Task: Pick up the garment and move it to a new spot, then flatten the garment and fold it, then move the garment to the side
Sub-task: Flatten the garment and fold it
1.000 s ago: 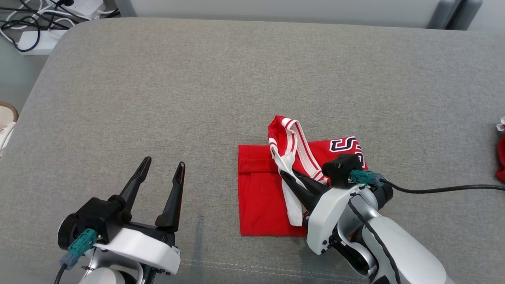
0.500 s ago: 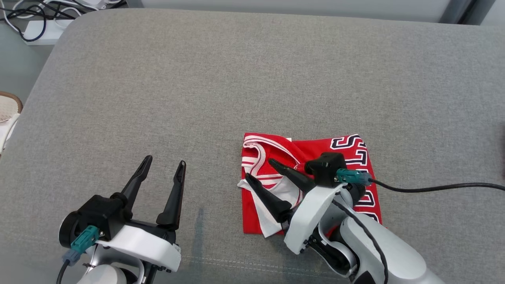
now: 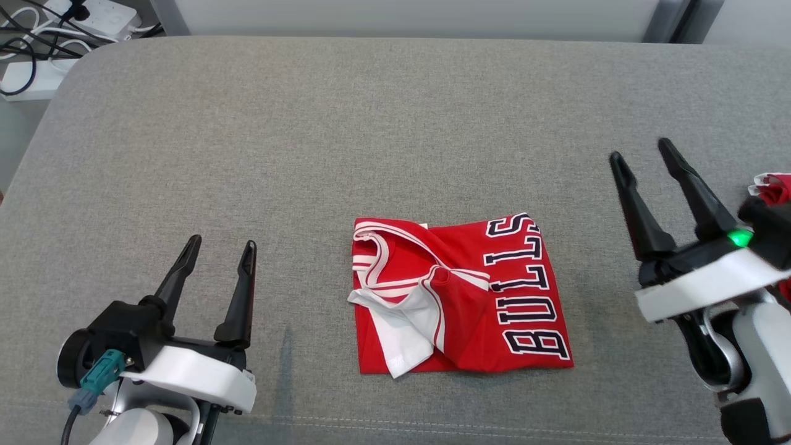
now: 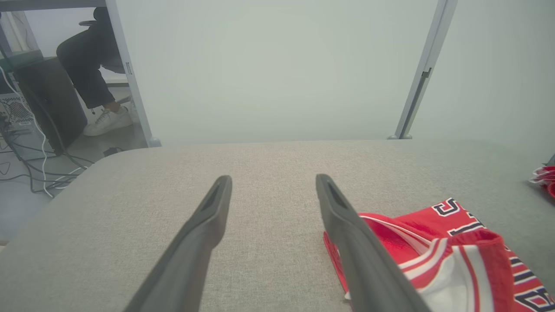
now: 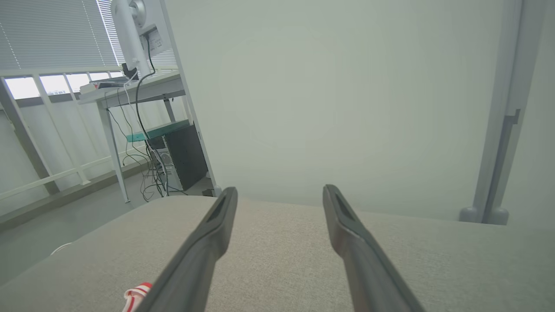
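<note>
A red jersey, the garment (image 3: 460, 293), lies folded into a rough square on the grey cushioned surface (image 3: 371, 136), its dark "BULLS" lettering facing up and a white-lined armhole flap loose on its left part. Nothing touches it. My left gripper (image 3: 219, 253) is open at the lower left, well left of the garment. At the right, clear of the garment, my right gripper (image 3: 642, 153) stands open and empty. In the left wrist view the garment (image 4: 455, 251) lies just right of my open left gripper (image 4: 273, 184). The right wrist view has my open right gripper (image 5: 279, 195) over bare cushion.
Another red and white cloth (image 3: 772, 188) lies at the right edge behind my right arm; a bit of it (image 5: 136, 294) appears in the left wrist view. Cables and a power strip (image 3: 31, 37) lie on the floor at the far left. A seated person's leg (image 4: 93, 78) is beyond the cushion.
My right gripper opened, let go of the jersey's folded-over top part and drew back to the right. The jersey now lies flat. The head camera shifted; the left gripper stayed open.
</note>
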Tool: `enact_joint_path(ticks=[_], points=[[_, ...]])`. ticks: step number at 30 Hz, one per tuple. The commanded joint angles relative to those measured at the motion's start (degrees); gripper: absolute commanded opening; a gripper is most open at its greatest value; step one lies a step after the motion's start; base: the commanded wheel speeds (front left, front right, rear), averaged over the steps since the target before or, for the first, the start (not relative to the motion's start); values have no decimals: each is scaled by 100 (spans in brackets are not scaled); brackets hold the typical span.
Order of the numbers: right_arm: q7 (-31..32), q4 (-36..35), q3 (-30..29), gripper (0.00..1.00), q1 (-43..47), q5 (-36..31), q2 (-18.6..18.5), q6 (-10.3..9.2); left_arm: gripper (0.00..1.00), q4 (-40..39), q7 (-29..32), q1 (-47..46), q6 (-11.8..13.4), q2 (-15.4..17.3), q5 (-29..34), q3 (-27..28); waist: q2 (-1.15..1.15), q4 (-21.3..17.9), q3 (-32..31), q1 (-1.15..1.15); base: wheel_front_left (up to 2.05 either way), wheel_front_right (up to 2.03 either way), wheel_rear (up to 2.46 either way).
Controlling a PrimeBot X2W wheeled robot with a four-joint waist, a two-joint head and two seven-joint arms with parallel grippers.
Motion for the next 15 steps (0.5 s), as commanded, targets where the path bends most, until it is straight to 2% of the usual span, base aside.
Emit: enact_joint_path(ticks=[1, 7, 15], points=[[-76, -109, -94, 100, 207, -205, -14, -15, 100, -97, -50, -119, 62, 180, 12, 283, 0, -35, -39, 0, 0, 0, 0], [-206, 119, -924, 100, 1001, -863, -53, -15, 100, 29, -158, 50, 240, 233, 26, 437, 0, -119, -155, 0, 0, 0, 0], [-249, 379, -1218, 100, 1724, -907, 229, -15, 100, 170, -337, 309, 296, 227, 32, 603, 0, -176, -328, 0, 0, 0, 0]])
